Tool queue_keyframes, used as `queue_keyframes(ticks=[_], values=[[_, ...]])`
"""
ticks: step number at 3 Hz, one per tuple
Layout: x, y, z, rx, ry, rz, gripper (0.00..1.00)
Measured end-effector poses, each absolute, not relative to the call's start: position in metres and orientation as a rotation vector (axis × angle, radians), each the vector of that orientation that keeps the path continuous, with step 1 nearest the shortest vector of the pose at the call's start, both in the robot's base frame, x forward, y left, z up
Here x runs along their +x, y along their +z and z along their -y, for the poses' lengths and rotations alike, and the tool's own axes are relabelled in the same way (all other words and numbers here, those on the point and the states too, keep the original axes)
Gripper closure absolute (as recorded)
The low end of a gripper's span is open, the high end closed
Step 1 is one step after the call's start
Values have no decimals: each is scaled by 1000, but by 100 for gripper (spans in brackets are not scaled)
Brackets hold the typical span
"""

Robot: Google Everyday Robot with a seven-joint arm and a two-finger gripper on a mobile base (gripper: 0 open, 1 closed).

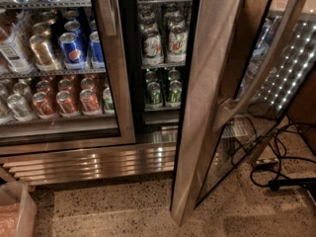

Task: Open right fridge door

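Plainly, the right fridge door (205, 107) stands swung well out from the cabinet. Its wide brushed-steel frame is edge-on to the camera and its foot sits out over the speckled floor (113, 206).
- Left door (116, 83): shut, flush with the cabinet front.
- Right-hand opening: bare of its door, so the shelves of green cans and bottles (163, 88) are seen directly and not through glass.
- Kick grille (94, 162): runs along the base below the doors.
- Bowed handle (264, 68): slants down the far side of the open door, and nothing is on it.
- Behind the door's pane: a lit panel of small lights (291, 68), with dark cables (276, 167) looped on the floor near the door's swing.
- Pepsi cans (73, 48): behind the shut left door.
- Gripper: out of frame, no arm showing anywhere, so I cannot tell whether it is released or clenched.

Judgement on the step: the opening looks done or nearly so, with the door clear of its seal by a wide angle.

Judgement on the next move: it calls for little. Confirm that the door rests open by itself, and keep the arm away from the handle and the cables.
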State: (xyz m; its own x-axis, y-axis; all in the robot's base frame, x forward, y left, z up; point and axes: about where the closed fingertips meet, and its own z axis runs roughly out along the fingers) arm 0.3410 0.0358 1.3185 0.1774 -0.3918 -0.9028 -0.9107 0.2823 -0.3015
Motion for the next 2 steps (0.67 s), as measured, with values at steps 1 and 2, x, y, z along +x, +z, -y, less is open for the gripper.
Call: queue_keyframes(ticks=[1, 2], values=[[341, 1319, -36, -1305, 575, -1414, 1], [341, 1319, -36, -1305, 575, -1414, 1]])
